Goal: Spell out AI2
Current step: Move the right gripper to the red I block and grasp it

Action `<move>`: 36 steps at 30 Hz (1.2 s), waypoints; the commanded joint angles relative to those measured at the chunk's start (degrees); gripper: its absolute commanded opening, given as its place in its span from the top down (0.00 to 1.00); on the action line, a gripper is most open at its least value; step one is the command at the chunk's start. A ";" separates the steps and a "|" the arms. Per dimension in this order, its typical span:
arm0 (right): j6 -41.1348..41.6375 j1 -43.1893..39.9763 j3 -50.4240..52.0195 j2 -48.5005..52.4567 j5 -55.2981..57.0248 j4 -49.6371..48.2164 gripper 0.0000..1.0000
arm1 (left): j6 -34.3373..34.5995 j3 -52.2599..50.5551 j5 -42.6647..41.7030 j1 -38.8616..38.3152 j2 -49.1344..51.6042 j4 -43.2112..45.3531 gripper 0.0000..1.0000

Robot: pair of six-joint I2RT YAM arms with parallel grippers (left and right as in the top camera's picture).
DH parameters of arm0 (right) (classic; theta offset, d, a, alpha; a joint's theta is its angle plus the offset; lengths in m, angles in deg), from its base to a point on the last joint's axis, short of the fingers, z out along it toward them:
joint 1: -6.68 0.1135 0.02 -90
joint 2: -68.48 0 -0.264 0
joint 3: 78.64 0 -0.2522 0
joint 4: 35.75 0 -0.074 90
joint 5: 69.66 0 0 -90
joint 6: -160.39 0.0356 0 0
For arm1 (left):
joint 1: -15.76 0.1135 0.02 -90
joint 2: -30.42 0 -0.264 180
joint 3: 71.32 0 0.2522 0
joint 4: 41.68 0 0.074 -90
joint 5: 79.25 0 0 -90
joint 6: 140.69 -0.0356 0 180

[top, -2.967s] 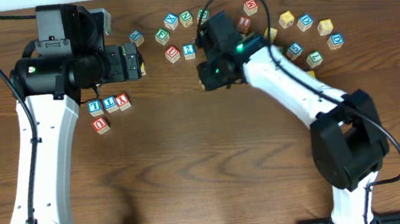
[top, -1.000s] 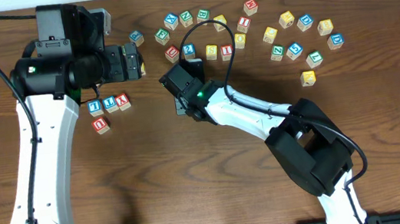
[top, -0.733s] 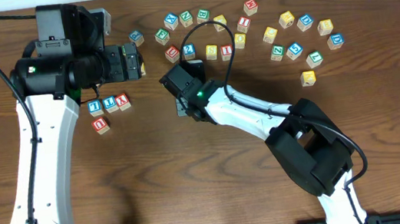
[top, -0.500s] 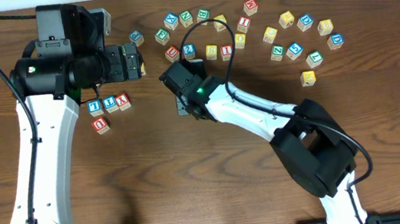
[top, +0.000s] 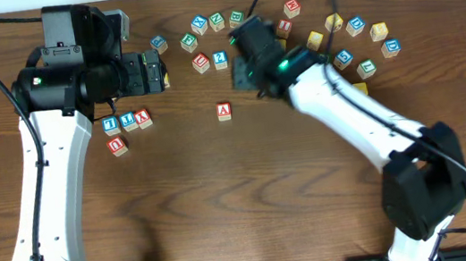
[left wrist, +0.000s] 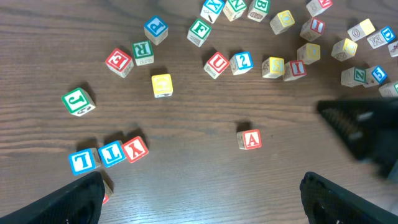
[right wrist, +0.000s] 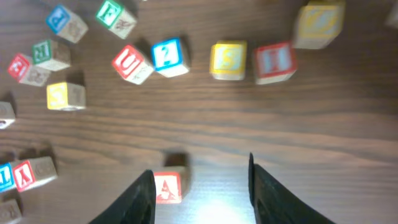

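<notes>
Right tool [right wrist: 200, 193] has left the A block [top: 224, 111] (jaws apart).

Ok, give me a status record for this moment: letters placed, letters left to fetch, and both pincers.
placed: A block, letter up, alone on bare wood below the loose pile
left in pile: 2 block; red I block
right pincer: open, empty, raised above the table, with the A block in view between its fingers
left pincer: open, empty, off the table
progress: first letter of three down
</notes>
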 commanded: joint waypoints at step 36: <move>-20.33 -9.25 -18.29 24.74 -2.23 -0.94 0.62 | 0.04 1.27 -0.04 0.24 0.85 -0.15 0.01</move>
